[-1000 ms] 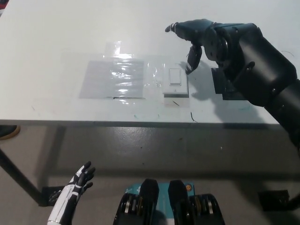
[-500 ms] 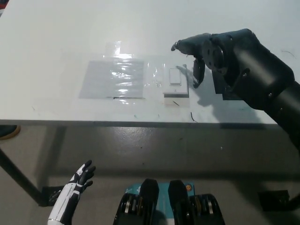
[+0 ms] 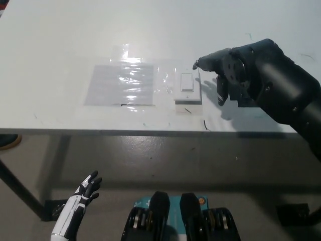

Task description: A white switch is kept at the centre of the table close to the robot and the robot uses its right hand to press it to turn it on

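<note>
Table (image 3: pixel 60 45): switch (image 3: pixel 187 86) flat, long axis running away from robot.

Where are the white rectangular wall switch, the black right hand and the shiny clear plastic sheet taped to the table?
White rectangular wall switch (image 3: pixel 187 86), head view, on its rocker.
Black right hand (image 3: pixel 228 73), head view, middle of the hand.
Shiny clear plastic sheet (image 3: pixel 120 84), head view, on its centre.
</note>
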